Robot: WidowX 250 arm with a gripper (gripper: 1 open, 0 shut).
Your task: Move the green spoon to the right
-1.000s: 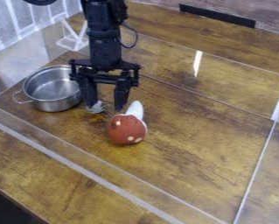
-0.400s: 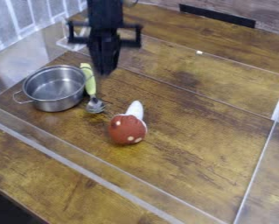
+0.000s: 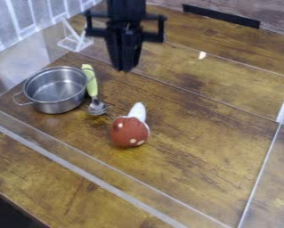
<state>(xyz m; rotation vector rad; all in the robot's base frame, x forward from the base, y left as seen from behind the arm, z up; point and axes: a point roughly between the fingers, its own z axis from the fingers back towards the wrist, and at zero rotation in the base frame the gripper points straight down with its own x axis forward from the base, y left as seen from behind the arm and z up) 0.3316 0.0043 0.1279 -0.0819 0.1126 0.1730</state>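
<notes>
The green spoon lies flat on the wooden table just right of the pot, its yellow-green handle pointing away and its silver bowl toward the front. My gripper hangs above and to the right of the spoon, clear of it. Its fingers are drawn together into one dark point with no gap showing, and nothing is between them.
A steel pot stands at the left, touching or almost touching the spoon's handle. A red-capped toy mushroom lies in front and to the right of the spoon's bowl. Clear plastic walls border the table.
A second ago the gripper stood open, low over the spoon. It has since closed empty, risen and shifted back and right. The spoon has stayed beside the pot.
</notes>
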